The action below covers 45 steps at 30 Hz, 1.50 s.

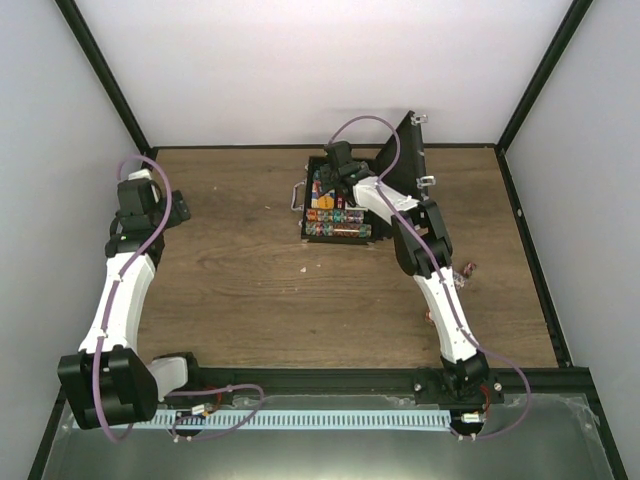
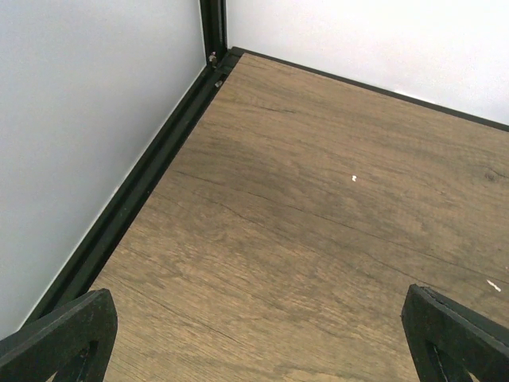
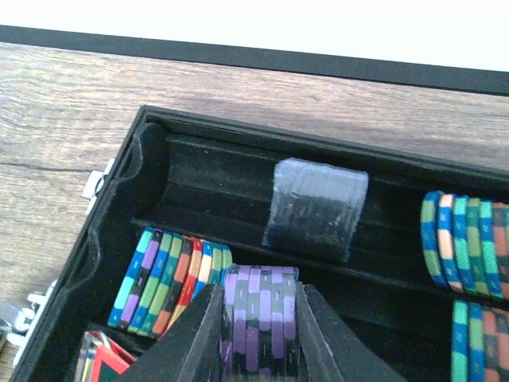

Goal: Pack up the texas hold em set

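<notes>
The black briefcase (image 1: pixel 308 222) of the texas hold em set lies open at the back middle of the table, with its lid (image 1: pixel 404 152) standing up on the right. My right gripper (image 3: pixel 258 338) reaches into the case and is shut on a short stack of purple and black chips (image 3: pixel 258 314), held above a slot. Multicoloured chip stacks (image 3: pixel 171 278) fill the slot to the left, and more chips (image 3: pixel 469 239) sit at the right. A clear-wrapped block (image 3: pixel 316 208) rests in the back slot. My left gripper (image 2: pixel 262 350) hovers open over bare wood near the back left corner, far from the case.
A red card deck (image 3: pixel 103 360) shows in the case behind the front chip rows. A small pinkish scrap (image 1: pixel 466 268) lies on the table by the right arm. White walls with black rails (image 2: pixel 135 191) close the table on three sides.
</notes>
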Tool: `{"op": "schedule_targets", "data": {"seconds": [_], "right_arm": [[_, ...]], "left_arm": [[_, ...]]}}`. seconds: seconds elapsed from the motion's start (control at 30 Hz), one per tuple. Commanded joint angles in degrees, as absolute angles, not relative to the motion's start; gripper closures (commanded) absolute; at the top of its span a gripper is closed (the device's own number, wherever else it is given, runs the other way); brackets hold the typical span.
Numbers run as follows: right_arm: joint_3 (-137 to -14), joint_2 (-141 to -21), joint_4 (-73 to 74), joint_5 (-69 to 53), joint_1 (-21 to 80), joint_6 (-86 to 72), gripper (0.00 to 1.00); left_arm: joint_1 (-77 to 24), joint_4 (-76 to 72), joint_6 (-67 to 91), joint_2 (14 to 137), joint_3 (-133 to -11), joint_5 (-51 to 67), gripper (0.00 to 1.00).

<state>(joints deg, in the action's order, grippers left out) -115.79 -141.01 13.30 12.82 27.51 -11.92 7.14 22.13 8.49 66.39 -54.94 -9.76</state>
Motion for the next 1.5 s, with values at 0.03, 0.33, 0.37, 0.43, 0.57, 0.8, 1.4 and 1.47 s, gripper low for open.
{"op": "schedule_targets", "data": {"seconds": [0.03,0.33,0.37,0.43,0.57,0.8,1.4,1.47], "right_arm": [[-120.54,-143.51,12.44,9.65,27.15,-12.79,0.9],[-124.75,-146.62,13.21,6.21,27.77,-12.79,0.89],[-124.94,-146.75,13.33,6.08,27.77,-12.83,0.88],[-124.99,-146.86,13.54,6.29,27.86,-13.03,0.86],[-124.93,-146.73,14.26,7.18,27.86,-13.2,0.81],[-124.49,-146.0,14.67,7.55,27.9,-13.57,0.71],[-115.29,-132.85,12.74,8.69,27.77,-12.98,0.53],[-114.58,-131.23,13.13,7.53,27.77,-13.09,0.48]], "left_arm": [[7.15,21.18,8.26,66.62,-54.56,-9.13,0.0],[7.27,21.18,8.26,66.88,-54.51,-8.88,0.0],[7.21,21.16,8.26,66.88,-54.57,-8.95,0.0],[7.19,21.18,8.26,66.97,-54.57,-8.93,0.0],[7.2,21.14,8.26,67.05,-54.54,-9.05,0.0],[7.21,21.25,8.26,67.06,-54.58,-9.14,0.0],[7.21,21.25,8.17,66.82,-54.58,-9.67,0.0],[7.14,21.25,8.22,66.82,-54.58,-9.67,0.0]]}}
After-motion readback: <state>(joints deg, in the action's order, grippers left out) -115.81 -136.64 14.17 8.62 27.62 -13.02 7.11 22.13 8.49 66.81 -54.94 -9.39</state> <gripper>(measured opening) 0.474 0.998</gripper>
